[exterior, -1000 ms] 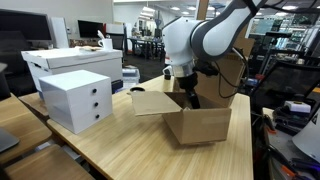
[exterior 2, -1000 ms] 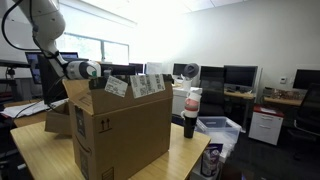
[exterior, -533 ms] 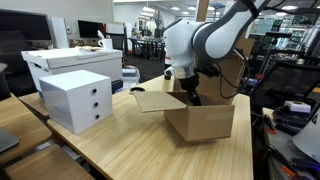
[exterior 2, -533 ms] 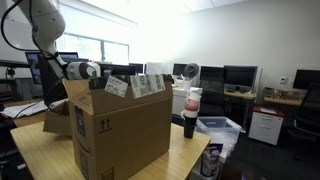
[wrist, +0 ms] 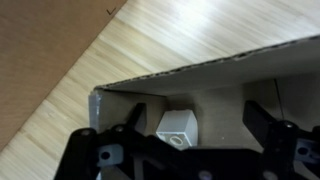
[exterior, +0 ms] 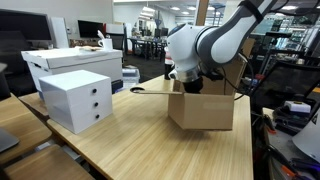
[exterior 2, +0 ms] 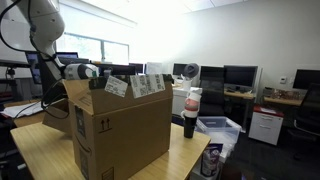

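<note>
Wrist view | fingers (wrist: 84,150) spread, empty | white block (wrist: 178,127) between them, inside cardboard box (wrist: 200,75)

My wooden table (exterior: 130,140) fills the lower frame. On it stand a cardboard box (exterior: 205,110) at centre right and a white drawer unit (exterior: 77,98) at left.

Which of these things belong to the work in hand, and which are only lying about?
In hand:
- end effector, open
- cardboard box
- white block seen inside the box

Lying about:
- white drawer unit
- large white box
- dark bottle
</note>
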Controlling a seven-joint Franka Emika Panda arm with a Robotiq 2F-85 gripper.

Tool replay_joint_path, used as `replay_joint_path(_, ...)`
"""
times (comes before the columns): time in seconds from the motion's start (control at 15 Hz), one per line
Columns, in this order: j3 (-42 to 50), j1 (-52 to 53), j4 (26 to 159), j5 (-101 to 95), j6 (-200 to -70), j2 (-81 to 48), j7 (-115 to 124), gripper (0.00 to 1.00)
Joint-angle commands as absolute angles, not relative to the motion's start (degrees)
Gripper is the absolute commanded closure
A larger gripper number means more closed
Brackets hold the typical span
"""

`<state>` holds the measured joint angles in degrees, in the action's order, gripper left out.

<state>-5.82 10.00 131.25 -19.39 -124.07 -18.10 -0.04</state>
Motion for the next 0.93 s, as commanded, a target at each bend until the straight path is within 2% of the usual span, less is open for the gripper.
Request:
replay_joint_path(0.0, -5.52, 10.37, 134.08, -20.74, -125.41, -17.46, 2.08, 0.0)
replay_joint_path(0.87, -5.93, 10.6, 135.81, -20.32, -124.84, -15.97, 2.5, 0.0)
